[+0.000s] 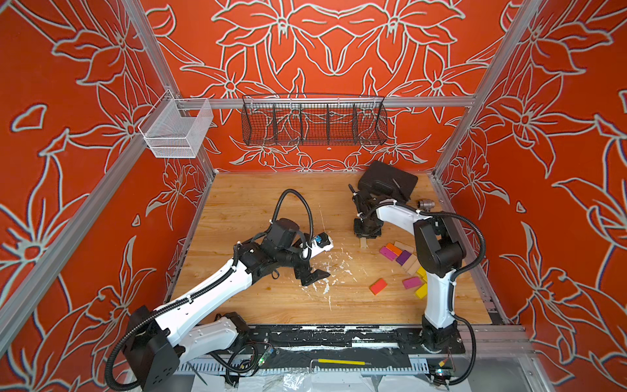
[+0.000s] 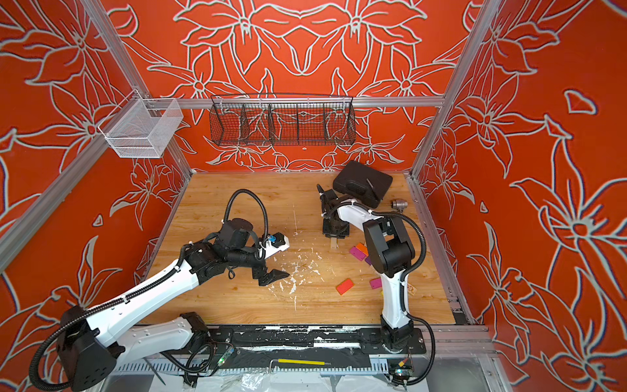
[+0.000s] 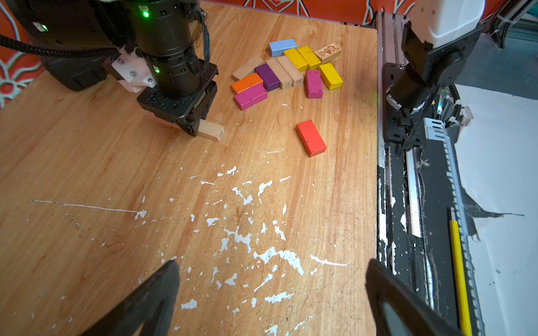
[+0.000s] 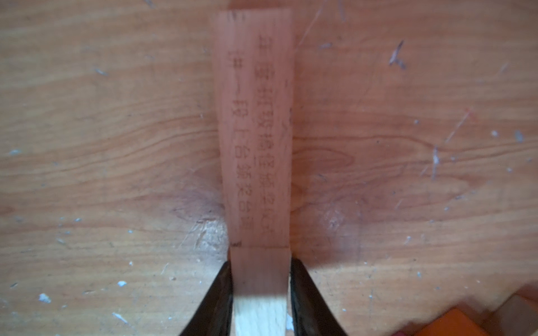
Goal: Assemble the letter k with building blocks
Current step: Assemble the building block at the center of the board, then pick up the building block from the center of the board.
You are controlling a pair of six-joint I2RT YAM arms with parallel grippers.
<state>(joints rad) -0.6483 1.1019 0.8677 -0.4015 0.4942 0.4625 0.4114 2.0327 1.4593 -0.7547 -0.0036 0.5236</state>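
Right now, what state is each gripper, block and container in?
left gripper, open, empty.
right gripper, jaws flanking printed wood block; grip unclear.
printed wood block, resting on table.
red block, flat, alone.
other blocks, flat, bunched together.
black case, closed.
black wire basket, empty.
white mesh basket, empty.

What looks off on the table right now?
The table finish is chipped into white flecks near the middle. A red block lies alone, apart from the cluster of blocks. A black case and a metal fitting sit at the back, unrelated clutter.
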